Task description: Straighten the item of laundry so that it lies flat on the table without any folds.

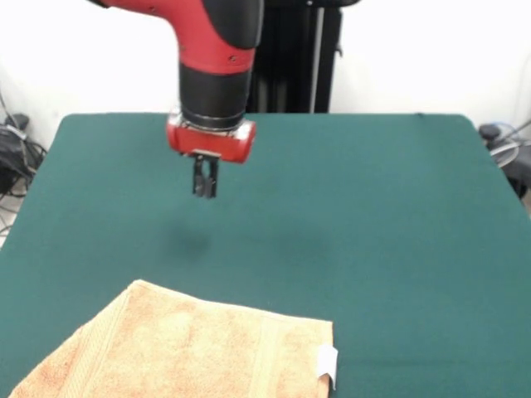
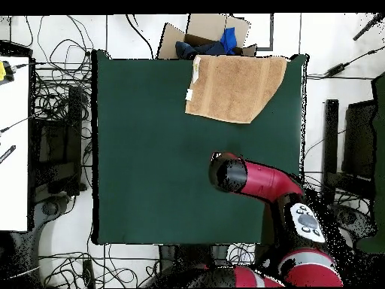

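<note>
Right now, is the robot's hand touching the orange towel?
No, the gripper hangs above bare green table, well apart from the towel lying by the table's edge.

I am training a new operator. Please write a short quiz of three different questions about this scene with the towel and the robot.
1. True or false: the gripper holds the towel.
2. In the front view, where is the white tag? A) towel's right edge B) its left edge
3. What colour is the table?

Key: 1. False, it hangs above bare cloth, apart from the towel. 2. A. 3. Dark green.
</note>
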